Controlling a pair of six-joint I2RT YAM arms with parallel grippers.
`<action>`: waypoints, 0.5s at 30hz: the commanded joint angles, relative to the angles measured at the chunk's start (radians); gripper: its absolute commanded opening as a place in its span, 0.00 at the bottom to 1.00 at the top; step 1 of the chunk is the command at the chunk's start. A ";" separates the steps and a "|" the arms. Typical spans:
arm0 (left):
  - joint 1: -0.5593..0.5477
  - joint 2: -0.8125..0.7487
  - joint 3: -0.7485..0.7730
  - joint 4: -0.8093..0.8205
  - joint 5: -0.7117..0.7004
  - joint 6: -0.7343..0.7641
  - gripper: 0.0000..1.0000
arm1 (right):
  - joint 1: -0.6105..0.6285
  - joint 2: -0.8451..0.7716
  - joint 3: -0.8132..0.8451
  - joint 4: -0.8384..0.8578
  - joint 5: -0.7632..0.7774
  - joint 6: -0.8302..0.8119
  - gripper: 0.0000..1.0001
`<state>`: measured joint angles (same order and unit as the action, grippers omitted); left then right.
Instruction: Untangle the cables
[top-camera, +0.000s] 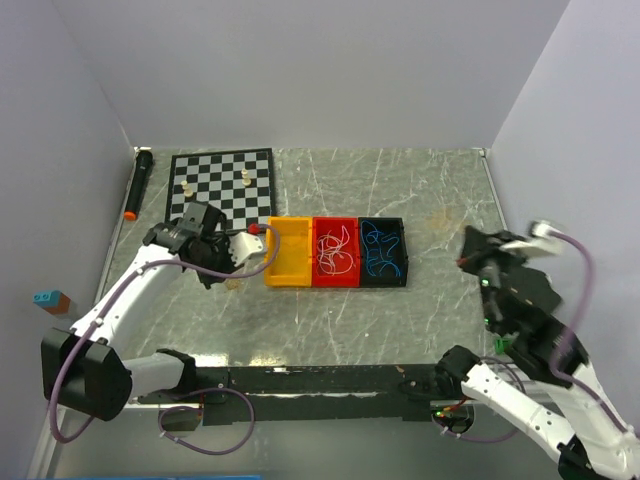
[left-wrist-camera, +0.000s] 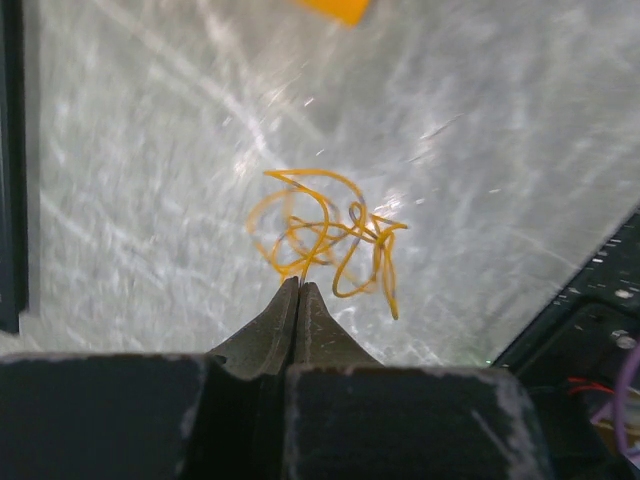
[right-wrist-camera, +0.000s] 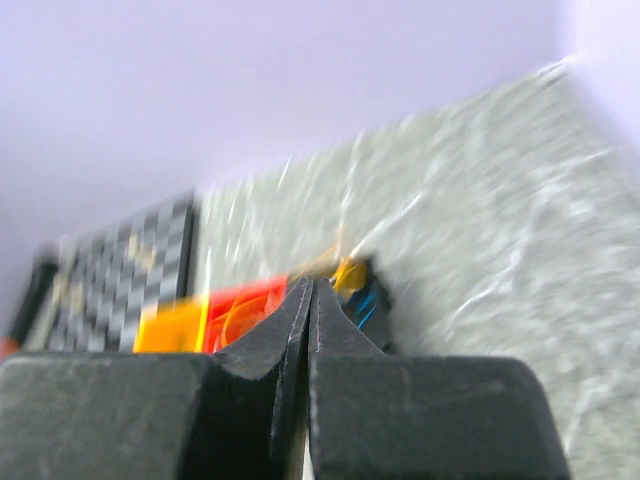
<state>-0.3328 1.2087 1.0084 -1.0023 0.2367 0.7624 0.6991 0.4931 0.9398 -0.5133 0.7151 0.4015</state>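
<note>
While the left claw pinches it, the yellow cable sprawls crosswise.

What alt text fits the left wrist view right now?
The left gripper, its fingertips closed, pinches one strand of a tangled yellow cable above the marbled grey table. A corner of the yellow bin shows at the top edge.

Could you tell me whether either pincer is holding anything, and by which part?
The left pincer is shut on the yellow cable, pinching one strand at the tangle's near edge; the right pincer holds nothing.
</note>
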 joint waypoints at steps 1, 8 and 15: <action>0.061 -0.044 -0.042 0.076 -0.037 0.012 0.01 | -0.006 -0.068 0.047 0.004 0.270 -0.068 0.00; 0.117 -0.032 0.024 0.008 0.073 0.034 0.01 | -0.006 -0.045 0.070 0.044 0.074 -0.092 0.00; 0.117 -0.026 0.146 -0.108 0.191 0.052 0.01 | -0.006 0.054 0.091 0.150 -0.130 -0.128 0.00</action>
<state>-0.2192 1.1927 1.0622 -1.0271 0.3164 0.7856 0.6956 0.4744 0.9855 -0.4454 0.7303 0.3122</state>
